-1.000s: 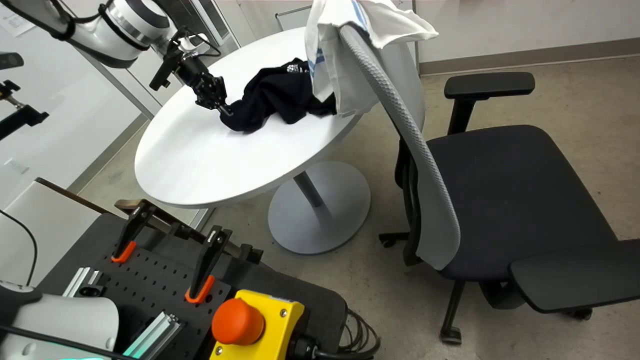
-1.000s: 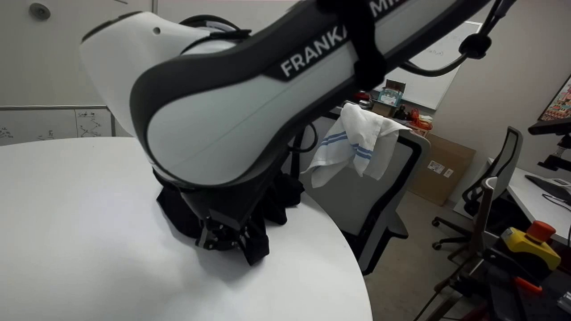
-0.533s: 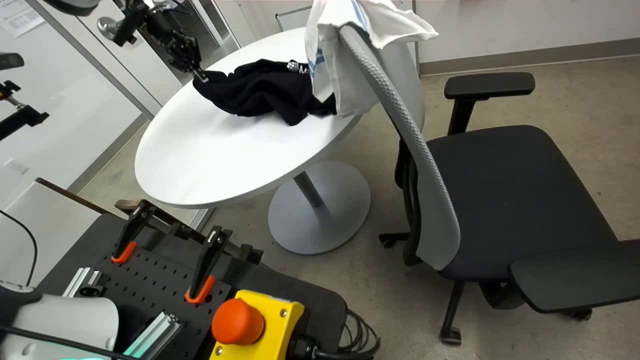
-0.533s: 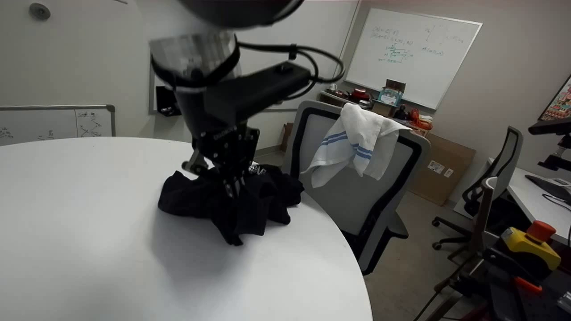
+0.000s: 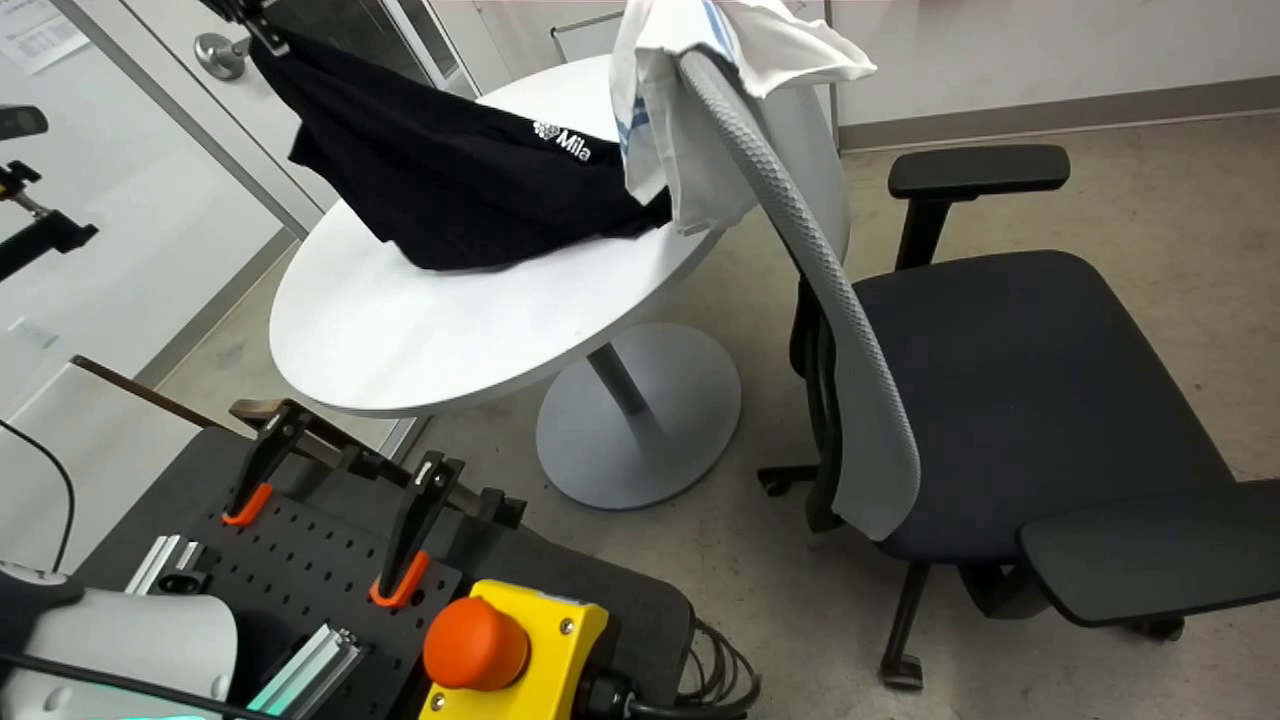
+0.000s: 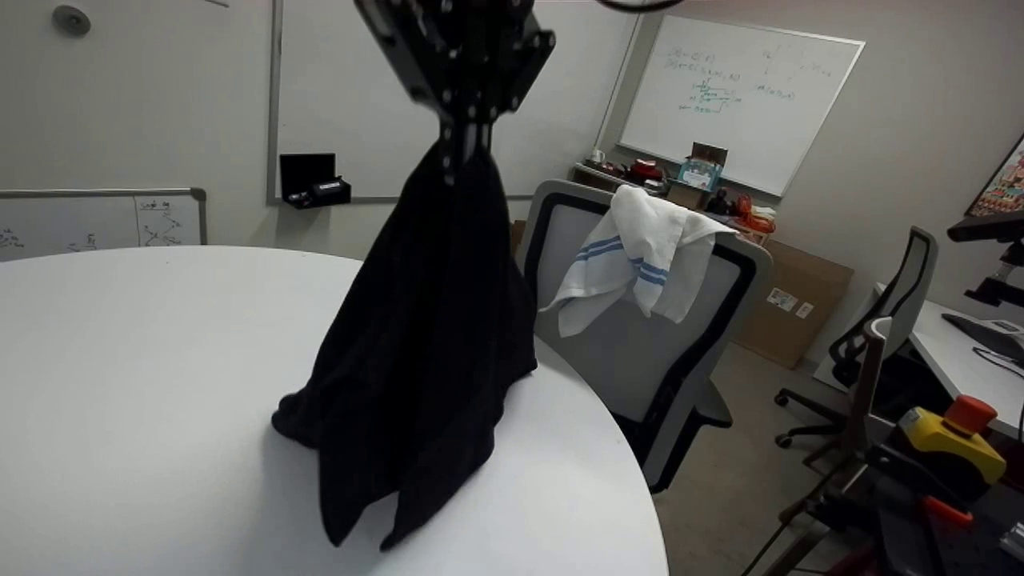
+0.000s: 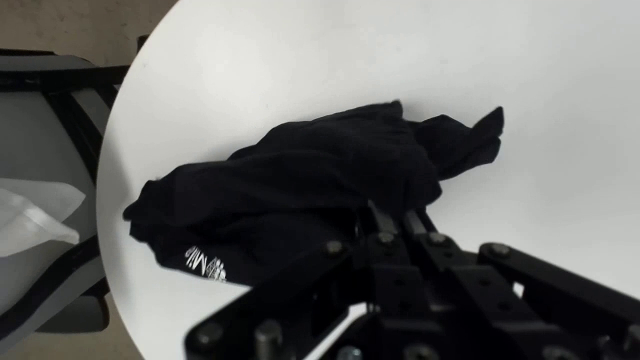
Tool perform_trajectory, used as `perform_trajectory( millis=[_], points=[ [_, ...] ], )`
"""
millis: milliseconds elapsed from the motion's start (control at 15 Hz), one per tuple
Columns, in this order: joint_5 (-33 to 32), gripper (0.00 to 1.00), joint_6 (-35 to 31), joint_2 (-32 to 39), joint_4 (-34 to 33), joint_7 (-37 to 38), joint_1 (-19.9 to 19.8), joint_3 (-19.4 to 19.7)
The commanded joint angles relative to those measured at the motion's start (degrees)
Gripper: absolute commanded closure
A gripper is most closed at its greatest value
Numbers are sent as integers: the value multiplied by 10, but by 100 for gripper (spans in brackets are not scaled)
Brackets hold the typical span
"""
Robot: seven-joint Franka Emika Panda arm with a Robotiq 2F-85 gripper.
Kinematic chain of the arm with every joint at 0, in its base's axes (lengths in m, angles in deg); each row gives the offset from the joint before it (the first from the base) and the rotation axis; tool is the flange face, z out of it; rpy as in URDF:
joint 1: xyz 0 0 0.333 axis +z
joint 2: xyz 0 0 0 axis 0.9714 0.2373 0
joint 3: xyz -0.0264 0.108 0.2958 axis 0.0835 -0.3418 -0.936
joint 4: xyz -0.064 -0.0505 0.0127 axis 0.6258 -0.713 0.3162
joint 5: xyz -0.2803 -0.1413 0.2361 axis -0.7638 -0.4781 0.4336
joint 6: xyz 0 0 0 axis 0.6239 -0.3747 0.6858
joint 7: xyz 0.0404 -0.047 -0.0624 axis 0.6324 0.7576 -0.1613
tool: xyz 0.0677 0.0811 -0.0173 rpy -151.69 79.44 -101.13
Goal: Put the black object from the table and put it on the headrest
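The black object is a soft black cloth with a white "Mila" print [image 5: 450, 170]. It also shows in an exterior view [image 6: 424, 320] and in the wrist view [image 7: 300, 170]. My gripper [image 6: 466, 156] is shut on an upper part of the cloth and holds it raised above the white table [image 6: 160, 400]. The cloth hangs down in folds. The gripper is partly cut off at the top left in an exterior view [image 5: 268, 42]. In the wrist view the fingers [image 7: 382, 220] pinch the cloth. The chair back [image 6: 624, 352], with its top edge as headrest, stands beside the table.
A white towel with blue stripes [image 6: 640, 248] hangs over the top of the chair back. The chair has an armrest [image 5: 980, 170] and a dark seat [image 5: 1040, 400]. A dark cart with a yellow emergency stop box [image 5: 560, 630] and clamps stands in front.
My gripper has risen with the cloth in its fingers, away from the table. The cloth, bunched on the table before, is now stretched upward and hangs. The chair and towel have not moved.
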Motion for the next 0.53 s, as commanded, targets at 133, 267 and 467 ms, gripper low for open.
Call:
perform_trajectory(
  millis=[133,267,467],
  points=[
    [19,99,-54,-210,154,56,-34,-30],
    [21,99,-46,-276,188,70,-49,-41],
    [20,99,-32,-377,236,90,-79,-53]
  ],
)
